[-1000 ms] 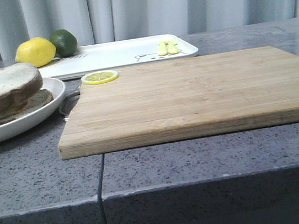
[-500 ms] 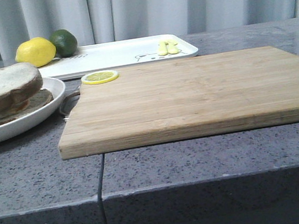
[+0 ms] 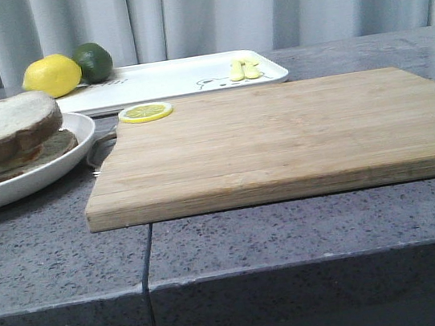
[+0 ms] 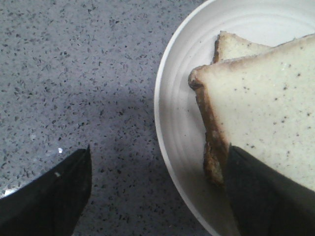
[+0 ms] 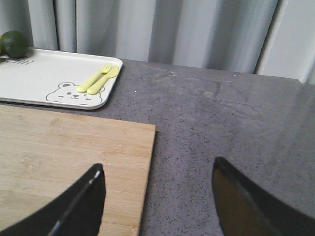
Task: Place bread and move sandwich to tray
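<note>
The sandwich (image 3: 4,134) sits on a round white plate (image 3: 56,165) at the table's left. It shows as two brown-crusted slices, stacked and offset; no egg is visible. From the left wrist the top speckled slice (image 4: 266,108) covers most of a lower slice (image 4: 236,46). My left gripper (image 4: 158,152) is open and empty above the plate rim (image 4: 172,123), with one finger over the table and the other (image 4: 266,196) over the top slice's edge. My right gripper (image 5: 158,164) is open and empty above the cutting board's right edge. The white tray (image 3: 181,75) with a bear drawing (image 5: 69,93) lies at the back. Neither gripper shows in the front view.
A bamboo cutting board (image 3: 278,134) fills the middle of the table, with a lemon slice (image 3: 145,112) on its far left corner. A lemon (image 3: 51,75) and a lime (image 3: 93,61) sit at the tray's left end, and a yellow fork and spoon (image 3: 243,68) at its right end.
</note>
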`<state>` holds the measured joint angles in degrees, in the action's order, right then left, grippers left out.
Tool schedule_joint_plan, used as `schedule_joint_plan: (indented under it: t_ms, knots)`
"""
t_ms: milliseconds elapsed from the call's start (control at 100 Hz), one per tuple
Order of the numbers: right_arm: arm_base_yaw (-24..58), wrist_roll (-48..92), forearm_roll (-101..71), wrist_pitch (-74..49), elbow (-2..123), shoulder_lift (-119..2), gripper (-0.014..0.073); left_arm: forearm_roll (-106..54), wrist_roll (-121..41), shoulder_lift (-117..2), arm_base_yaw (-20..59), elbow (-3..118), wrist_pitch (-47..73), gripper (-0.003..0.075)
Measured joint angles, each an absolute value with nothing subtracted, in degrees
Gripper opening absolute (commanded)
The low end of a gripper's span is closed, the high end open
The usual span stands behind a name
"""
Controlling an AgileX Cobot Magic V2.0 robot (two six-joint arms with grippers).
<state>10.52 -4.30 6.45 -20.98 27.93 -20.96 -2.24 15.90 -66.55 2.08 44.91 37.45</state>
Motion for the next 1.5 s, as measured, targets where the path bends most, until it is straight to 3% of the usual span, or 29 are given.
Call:
schedule_joint_plan:
  t_ms: [420, 740, 1170, 1270, 1500]
  knots:
    - [10.5, -4.3, 6.4, -21.2, 27.9, -21.0, 0.0478, -2.2, 15.9, -69.8, 2.1, 44.9, 35.7, 0.0509]
    - [10.5, -4.3, 6.4, -21.2, 27.9, -21.0, 0.0478, -2.2, 15.9, -72.9, 2.1, 44.9, 35.3, 0.0379]
    - [10.5, -4.3, 6.4, -21.3, 27.9, -21.0, 0.0478, -2.2, 15.9, -75.2, 2.1, 44.9, 33.6, 0.0361]
    - [10.5, -4.3, 6.4, -21.3, 27.9, -21.0, 0.0478, -2.2, 15.9, -75.2, 2.1, 44.9, 33.5, 0.0298]
    - [10.5, -4.3, 6.4, -21.3, 27.9, -21.0, 0.0478, -2.8, 15.9, -75.2, 2.1, 44.9, 32.8, 0.0017]
